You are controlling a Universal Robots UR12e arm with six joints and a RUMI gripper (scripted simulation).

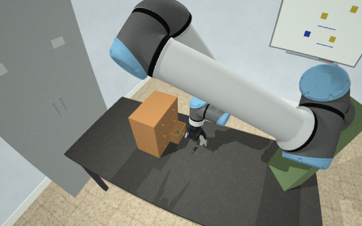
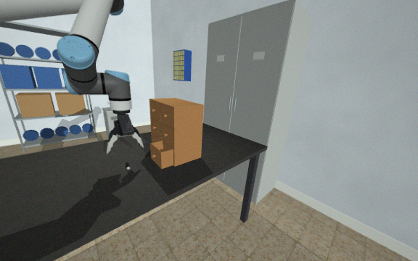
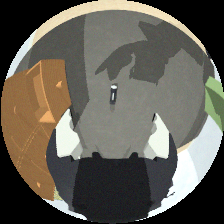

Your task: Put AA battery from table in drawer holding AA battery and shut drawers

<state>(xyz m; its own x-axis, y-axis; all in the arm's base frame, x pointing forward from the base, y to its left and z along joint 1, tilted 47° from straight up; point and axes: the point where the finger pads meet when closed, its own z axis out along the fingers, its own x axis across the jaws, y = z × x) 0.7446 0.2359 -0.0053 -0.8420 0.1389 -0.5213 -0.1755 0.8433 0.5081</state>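
An orange chest of drawers (image 1: 143, 133) (image 2: 188, 134) (image 3: 20, 120) stands upright on the dark table. One bottom drawer (image 1: 181, 137) (image 2: 167, 159) is pulled out; the other drawers look shut. A green battery (image 1: 177, 132) lies in it. A dark battery with a light end (image 1: 194, 149) (image 2: 128, 167) (image 3: 113, 94) lies on the table in front of the chest. My gripper (image 1: 195, 140) (image 2: 125, 149) (image 3: 113, 111) is open and empty. It points down above the table, over the battery's area, with the battery ahead of the fingertips in the wrist view.
The chest and its open drawer stand close beside one finger. The green base (image 1: 297, 176) carries the arm at the other end of the table (image 1: 231, 188) (image 2: 56, 192). A grey cabinet (image 1: 33, 94) (image 2: 245, 83) stands behind the chest.
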